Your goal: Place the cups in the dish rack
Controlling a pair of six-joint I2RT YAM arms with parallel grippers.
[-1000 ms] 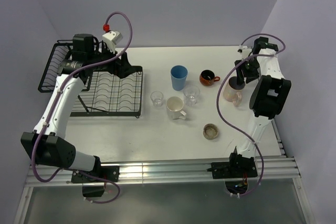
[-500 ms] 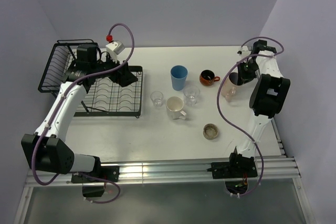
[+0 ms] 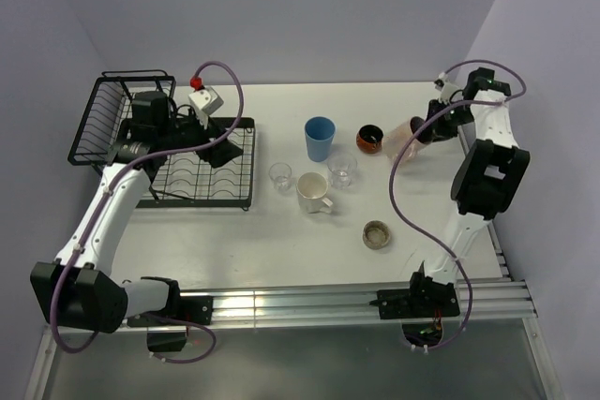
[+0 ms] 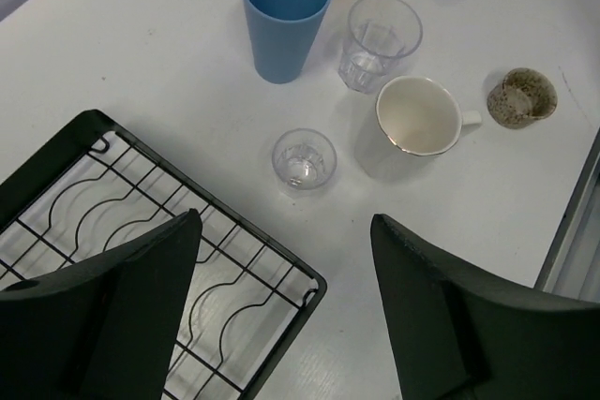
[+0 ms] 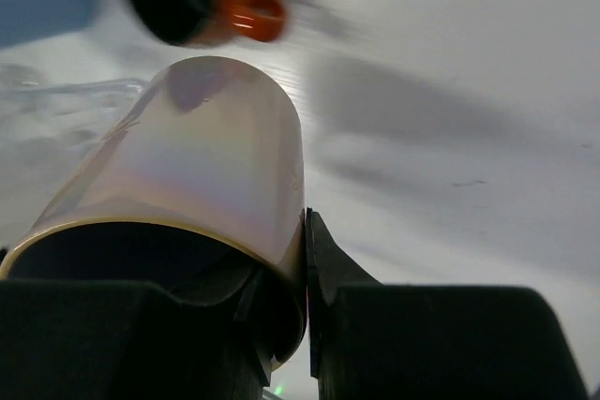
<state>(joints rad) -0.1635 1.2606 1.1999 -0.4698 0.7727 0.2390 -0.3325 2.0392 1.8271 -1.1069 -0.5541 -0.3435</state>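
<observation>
With the right jaws pinching the rim of the pinkish mug (image 3: 405, 136), tilted above the worktop (image 3: 281, 231) at upper right beside the dark cup (image 3: 369, 140), carry it high over the blue tumbler (image 3: 320, 138) toward the dish rack (image 3: 216, 175) at left, where the left jaws hang spread.

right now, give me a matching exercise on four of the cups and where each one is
Cups:
1. blue tumbler
2. cream mug
3. pinkish mug
4. low brownish cup

Places:
A. tilted, gripped at its rim by the right claw
B. standing alone, the cup nearest the arm bases
C. upright, just left of the dark brown-orange cup in the top view
D. close to both clear glasses, just nearer the arms than they are

Pairs: 1-C, 2-D, 3-A, 4-B
</observation>
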